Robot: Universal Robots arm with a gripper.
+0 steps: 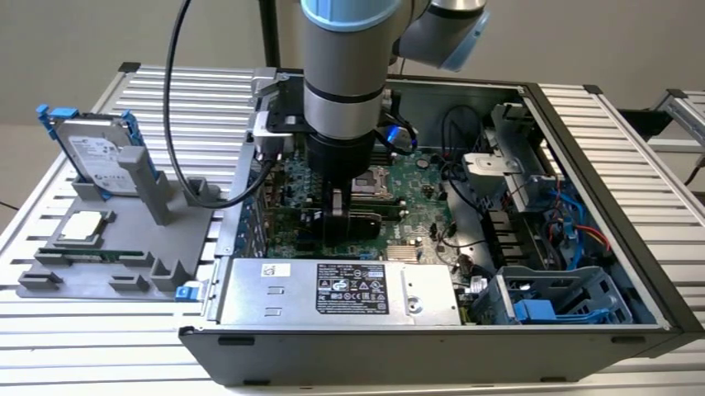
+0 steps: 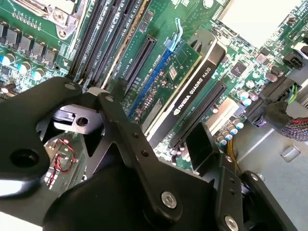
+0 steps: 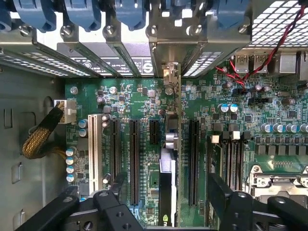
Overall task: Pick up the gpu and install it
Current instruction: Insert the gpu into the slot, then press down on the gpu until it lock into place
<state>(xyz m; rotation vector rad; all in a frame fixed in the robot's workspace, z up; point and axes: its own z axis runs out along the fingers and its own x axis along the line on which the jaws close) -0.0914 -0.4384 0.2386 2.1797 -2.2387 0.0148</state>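
The gpu (image 2: 188, 82), a thin green card with a black cooler on one face, stands on edge in a long blue slot of the motherboard (image 3: 130, 96). Its silver bracket (image 3: 171, 72) sits at the case's rear slot openings. In the first wrist view the gpu (image 3: 168, 163) is seen edge-on. My gripper (image 3: 167, 190) is open and straddles it, with one black finger (image 3: 117, 188) on each side and a gap to the card on both. From the exterior view my gripper (image 1: 350, 213) is low inside the open computer case, just above the gpu (image 1: 364, 229).
A grey fixture (image 1: 121, 247) on the exterior view's left holds a silver hard drive with blue rails (image 1: 97, 153), a square chip (image 1: 86, 227) and a memory stick (image 1: 94, 253). Inside the case are the power supply (image 1: 336, 293), a drive cage (image 1: 562, 305), cables (image 1: 463, 124) and the processor socket (image 3: 276, 178).
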